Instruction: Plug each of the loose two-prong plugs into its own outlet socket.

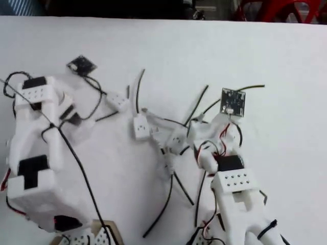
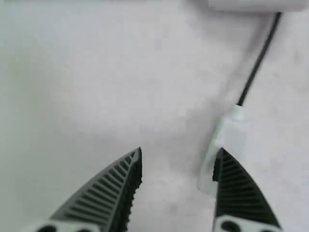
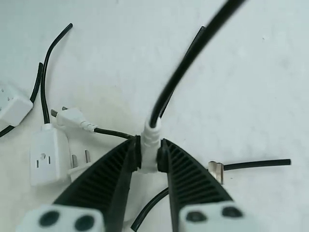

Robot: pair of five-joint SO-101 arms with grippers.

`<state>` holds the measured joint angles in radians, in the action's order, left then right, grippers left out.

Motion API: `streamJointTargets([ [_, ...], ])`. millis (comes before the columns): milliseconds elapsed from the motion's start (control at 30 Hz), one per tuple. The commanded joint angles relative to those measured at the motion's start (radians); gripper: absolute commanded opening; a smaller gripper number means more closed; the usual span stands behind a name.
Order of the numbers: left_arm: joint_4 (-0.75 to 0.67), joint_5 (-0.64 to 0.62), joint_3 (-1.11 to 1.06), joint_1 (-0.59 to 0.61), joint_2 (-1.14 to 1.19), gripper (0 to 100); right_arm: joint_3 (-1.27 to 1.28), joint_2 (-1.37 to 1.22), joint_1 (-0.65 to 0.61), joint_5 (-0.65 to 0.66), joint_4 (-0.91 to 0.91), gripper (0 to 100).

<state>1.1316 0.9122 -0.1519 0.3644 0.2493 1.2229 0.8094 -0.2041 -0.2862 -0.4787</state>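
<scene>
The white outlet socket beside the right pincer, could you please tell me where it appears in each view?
High view: socket just left of centre.
Right wrist view: socket beside the right pincer holding a plug.
Left wrist view: cannot tell whether the white piece is it.
Landmark: the second socket beyond it in both.

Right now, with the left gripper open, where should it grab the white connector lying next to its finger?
Take the white connector by its body, across its long sides, from above. It lies flat, the black cord leaving its far end, so the left gripper likely must shift sideways to straddle the body, not the cord.
</scene>
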Motion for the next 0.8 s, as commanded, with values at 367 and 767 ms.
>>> streamJointTargets([
  [367,0.351,-0.041,0.6,0.097,0.302,24,-0.006,-0.001,0.005,0.002,0.025,1.7],
  [767,0.654,-0.104,0.752,-0.019,0.245,22,-0.006,-0.001,0.005,0.002,0.025,1.7],
])
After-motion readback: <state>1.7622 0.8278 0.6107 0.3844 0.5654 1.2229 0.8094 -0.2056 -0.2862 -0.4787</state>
